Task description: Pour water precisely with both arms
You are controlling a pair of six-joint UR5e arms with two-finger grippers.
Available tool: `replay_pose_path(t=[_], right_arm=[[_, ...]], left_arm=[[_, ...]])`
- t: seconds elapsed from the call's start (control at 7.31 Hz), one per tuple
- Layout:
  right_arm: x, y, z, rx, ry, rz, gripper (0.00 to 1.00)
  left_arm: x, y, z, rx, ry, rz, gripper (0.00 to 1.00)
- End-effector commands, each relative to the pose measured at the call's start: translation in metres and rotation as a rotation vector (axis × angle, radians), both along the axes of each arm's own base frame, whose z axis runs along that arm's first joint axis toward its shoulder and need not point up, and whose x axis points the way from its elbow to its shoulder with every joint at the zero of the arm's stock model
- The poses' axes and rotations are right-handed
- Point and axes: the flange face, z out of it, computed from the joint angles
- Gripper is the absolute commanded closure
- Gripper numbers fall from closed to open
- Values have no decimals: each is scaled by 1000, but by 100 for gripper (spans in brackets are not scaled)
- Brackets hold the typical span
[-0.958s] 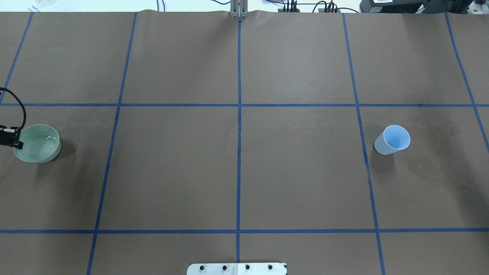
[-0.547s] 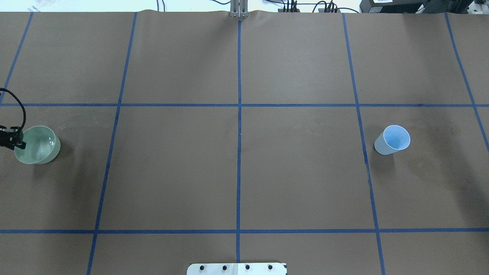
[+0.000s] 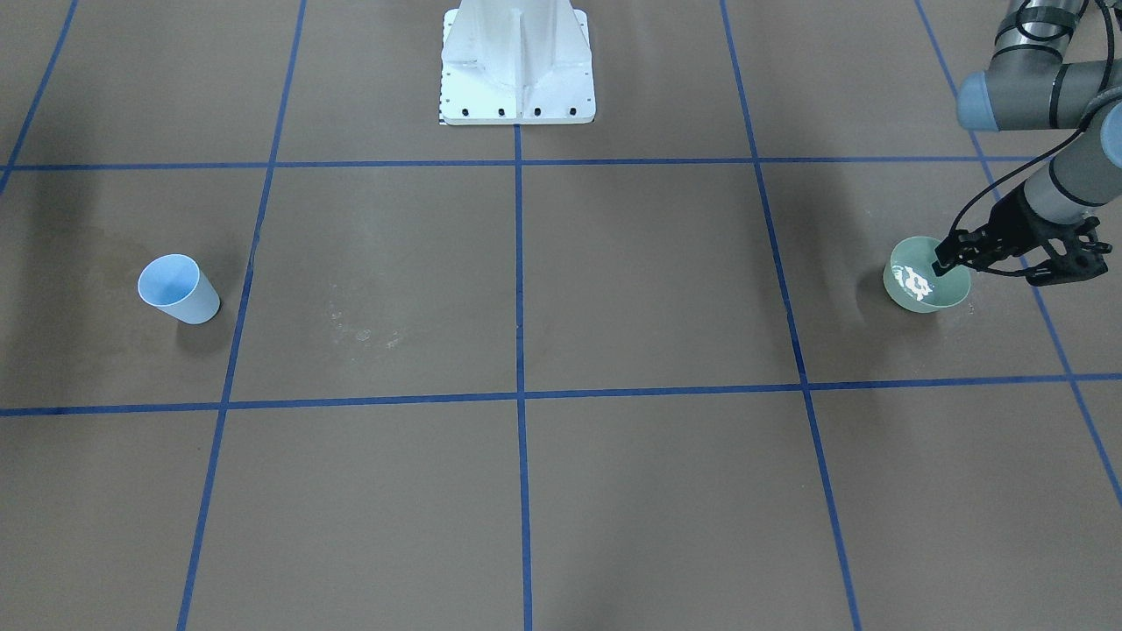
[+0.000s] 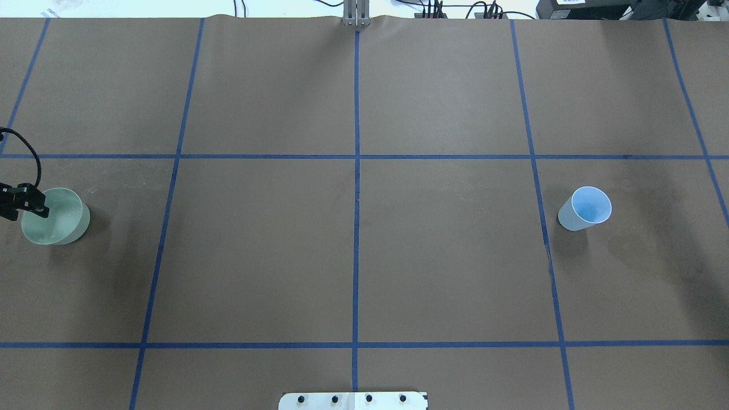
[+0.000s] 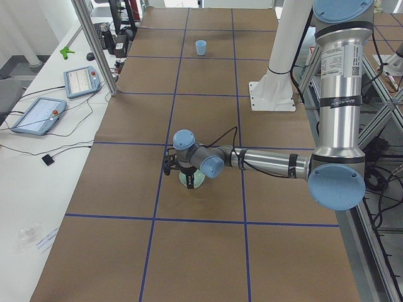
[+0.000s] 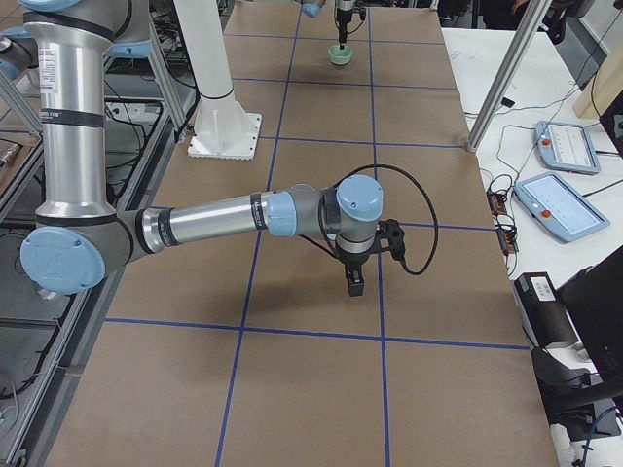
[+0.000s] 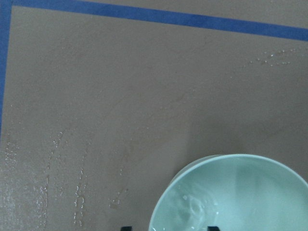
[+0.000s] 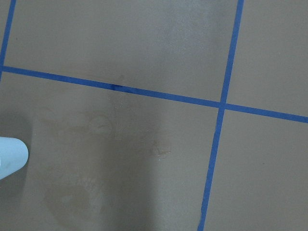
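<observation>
A pale green bowl (image 4: 60, 219) (image 3: 912, 298) (image 7: 250, 187) stands at the table's left end, with water showing as white glare (image 3: 916, 282) in its bottom. My left gripper (image 4: 34, 206) (image 3: 947, 258) is at the bowl's left rim. In the left wrist view its two fingertips (image 7: 126, 227) stand apart, one outside the wall and one over the inside, so it is open. A light-blue cup (image 4: 586, 208) (image 3: 180, 289) stands upright at the right end. My right gripper (image 6: 352, 284) hangs above the table near the cup; I cannot tell whether it is open or shut.
The white pedestal (image 3: 517, 61) stands at the robot's side of the table. Blue tape lines divide the brown table cover. Dried water marks (image 3: 364, 333) spot the middle. Tablets (image 5: 38, 116) and cables lie on the white bench beyond the far edge.
The bowl looks slightly smaller and its glint has gone. The left gripper's tip has shifted a little to the right along the rim. The cup has not moved.
</observation>
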Motion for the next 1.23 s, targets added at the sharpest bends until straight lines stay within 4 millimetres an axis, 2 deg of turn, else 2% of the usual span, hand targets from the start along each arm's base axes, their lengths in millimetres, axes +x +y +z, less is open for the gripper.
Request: replay_pose_path(t=[0.0, 0.14, 0.27, 0.41, 0.55, 0.68, 0.82, 0.96, 1.09], right_arm=[[2, 7, 10, -15, 21, 0, 1], [3, 8, 16, -19, 39, -3, 1], [3, 8, 18, -18, 38, -8, 1], [4, 14, 26, -30, 35, -10, 1], [4, 16, 29, -38, 35, -6, 0], [5, 18, 32, -52, 37, 3, 0], [5, 16, 32, -43, 37, -6, 0], [6, 10, 27, -33, 40, -2, 0], [19, 11, 25, -29, 39, 27, 0]], left_arm=[[-2, -6, -47, 24, -2, 1, 0], [-8, -11, -90, 42, -21, 28, 0], [-42, -19, -125, 74, -61, 71, 0], [-90, -42, -152, 133, -89, 103, 0], [-142, -58, -144, 202, -111, 145, 0], [-197, -69, -122, 246, -118, 147, 0], [-241, -71, -101, 225, -126, 90, 0], [-251, -71, -94, 214, -129, 73, 0], [-257, -74, -70, 169, -127, 64, 0]])
